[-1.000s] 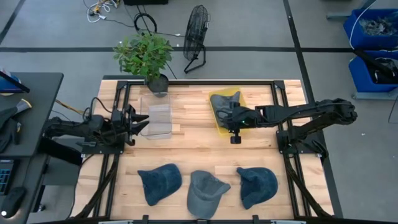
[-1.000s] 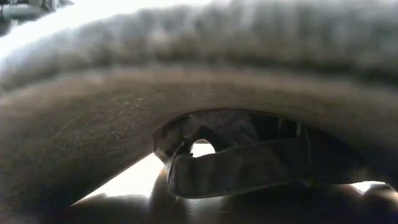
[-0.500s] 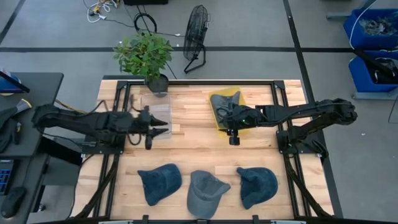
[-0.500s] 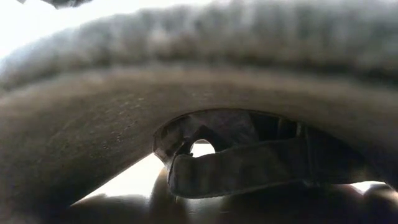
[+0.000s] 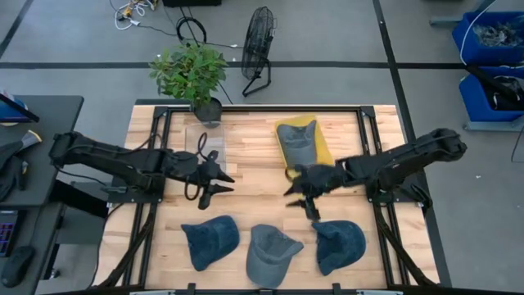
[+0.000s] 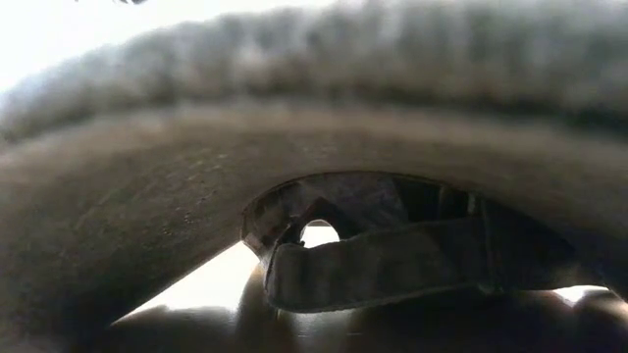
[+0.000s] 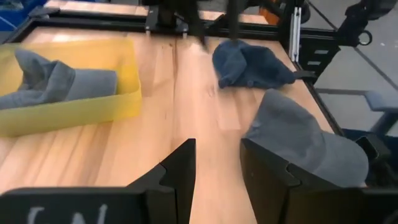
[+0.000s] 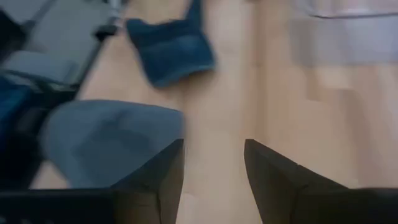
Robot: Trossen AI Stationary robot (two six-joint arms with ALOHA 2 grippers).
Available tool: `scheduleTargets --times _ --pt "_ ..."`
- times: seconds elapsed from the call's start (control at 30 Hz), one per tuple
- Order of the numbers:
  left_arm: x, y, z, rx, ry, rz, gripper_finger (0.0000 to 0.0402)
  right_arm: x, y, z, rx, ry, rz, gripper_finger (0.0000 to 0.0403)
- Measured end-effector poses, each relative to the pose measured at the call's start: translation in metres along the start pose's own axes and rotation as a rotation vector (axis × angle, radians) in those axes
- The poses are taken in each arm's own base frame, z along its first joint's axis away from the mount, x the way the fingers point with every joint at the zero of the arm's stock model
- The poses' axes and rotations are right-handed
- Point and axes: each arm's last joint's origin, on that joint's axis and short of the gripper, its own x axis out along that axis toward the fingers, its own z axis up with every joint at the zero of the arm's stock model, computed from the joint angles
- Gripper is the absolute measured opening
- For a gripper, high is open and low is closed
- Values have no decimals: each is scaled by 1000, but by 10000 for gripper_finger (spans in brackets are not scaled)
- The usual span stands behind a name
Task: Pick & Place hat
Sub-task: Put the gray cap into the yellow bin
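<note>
Three hats lie in a row near the table's near edge: a blue one, a grey one and a blue one. Another grey hat lies in the yellow tray at the far middle. My left gripper is open and empty above the bare wood, left of centre; its wrist view looks at the tray, a blue hat and the grey hat. My right gripper is open and empty just in front of the tray; its wrist view shows the grey hat and a blue hat.
A clear plastic box stands at the far left behind my left gripper. A potted plant stands at the far edge, with a fan on the floor behind. A hat's band and strap fill the low view.
My left gripper has swung from the table's left edge toward the centre and the near edge, past the clear box. My right gripper has left the yellow tray and moved toward the near edge and slightly up; the grey hat stays in the tray.
</note>
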Motion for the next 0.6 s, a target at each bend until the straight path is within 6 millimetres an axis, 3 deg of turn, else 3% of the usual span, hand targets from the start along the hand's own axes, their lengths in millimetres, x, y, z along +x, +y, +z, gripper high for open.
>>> scheduleTargets --times 0.23,0.6 --pt "0 0 1 27 -7 -1 129 30 38 -10 9 -10 22 174" --pt "0 -6 -1 118 5 -87 144 77 53 -29 128 7 39 174"
